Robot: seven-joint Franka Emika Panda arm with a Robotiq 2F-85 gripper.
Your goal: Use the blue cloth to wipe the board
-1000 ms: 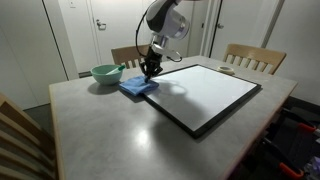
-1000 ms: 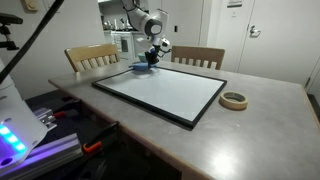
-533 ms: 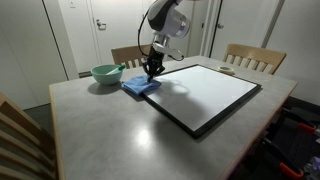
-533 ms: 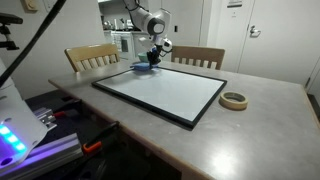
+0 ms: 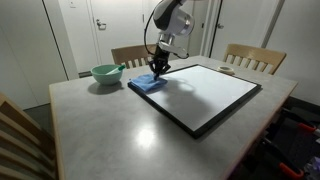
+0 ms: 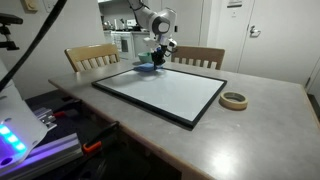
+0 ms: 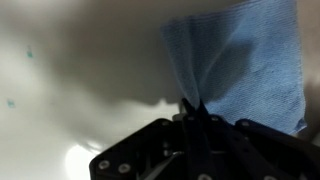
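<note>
The gripper point(image 5: 158, 69) is pinching only a thin fold of the blue cloth point(image 5: 146, 85) at the board's point(image 5: 210, 95) corner, risking the cloth slipping free under drag.

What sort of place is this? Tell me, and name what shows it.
Probably a dining area in a home or office: wooden chairs at a grey table, a pale green bowl on it, white doors behind.

The arm point(image 5: 168, 18) is white and rounded, with darker bands at the joints above the fingers point(image 7: 189, 116). The black gripper point(image 5: 157, 72) shows small pale dots behind the fingers, perhaps screws.
</note>
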